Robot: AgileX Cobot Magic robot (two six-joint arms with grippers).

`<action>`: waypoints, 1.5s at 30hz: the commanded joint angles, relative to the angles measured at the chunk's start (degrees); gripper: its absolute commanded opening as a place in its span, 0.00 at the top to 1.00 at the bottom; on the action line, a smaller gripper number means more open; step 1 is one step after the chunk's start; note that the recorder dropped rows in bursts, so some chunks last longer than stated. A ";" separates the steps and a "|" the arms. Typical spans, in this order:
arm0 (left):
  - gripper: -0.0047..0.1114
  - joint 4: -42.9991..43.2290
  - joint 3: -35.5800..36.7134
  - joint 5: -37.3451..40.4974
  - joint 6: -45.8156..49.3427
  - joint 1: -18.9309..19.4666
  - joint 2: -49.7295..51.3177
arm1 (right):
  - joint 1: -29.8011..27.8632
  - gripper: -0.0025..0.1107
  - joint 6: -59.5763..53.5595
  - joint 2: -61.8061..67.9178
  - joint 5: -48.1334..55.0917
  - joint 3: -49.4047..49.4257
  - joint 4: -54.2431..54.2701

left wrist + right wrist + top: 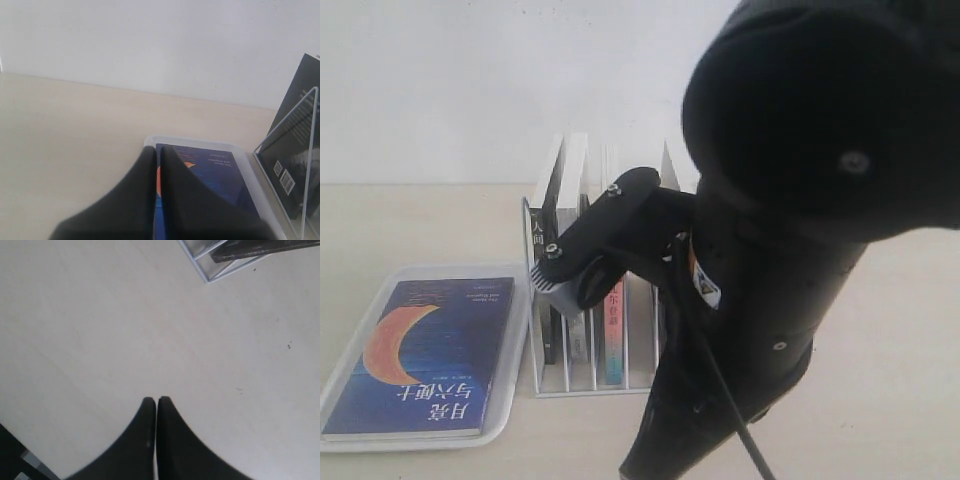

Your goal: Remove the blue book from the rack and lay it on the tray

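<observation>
The blue book [425, 350] with its orange crescent lies flat, cover up, inside the white tray [516, 330] at the left of the table. In the left wrist view my left gripper [157, 152] is shut and empty, held level short of the blue book [215, 170] and the tray [195, 141]. The white wire rack [590, 385] stands just right of the tray with several books upright in it. My right gripper [156, 401] is shut with nothing in it, above bare table, a corner of the rack [205, 275] beyond it.
A large black arm [780, 250] fills the right of the exterior view and covers part of the rack. A dark book [295, 140] leans in the rack's end slot next to the tray. A white wall stands behind the table.
</observation>
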 commanded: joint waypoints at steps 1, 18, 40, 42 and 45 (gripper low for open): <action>0.92 -0.59 -0.20 -0.41 -0.43 0.20 0.19 | -0.15 0.98 -0.10 -0.24 -0.13 0.34 -4.11; 0.92 -0.59 -0.20 -0.41 -0.43 0.20 0.19 | -15.25 0.98 5.48 -19.01 -32.25 22.56 5.73; 0.92 -0.59 -0.20 -0.41 -0.43 0.20 0.19 | -37.43 0.98 5.52 -61.97 -48.58 51.64 25.04; 0.92 -0.59 -0.20 -0.41 -0.43 0.20 0.19 | -38.57 0.98 5.27 -65.39 -48.58 51.76 25.04; 0.92 -0.59 -0.20 -0.41 -0.43 0.20 0.19 | -44.31 0.98 5.23 -74.74 -48.36 54.44 25.04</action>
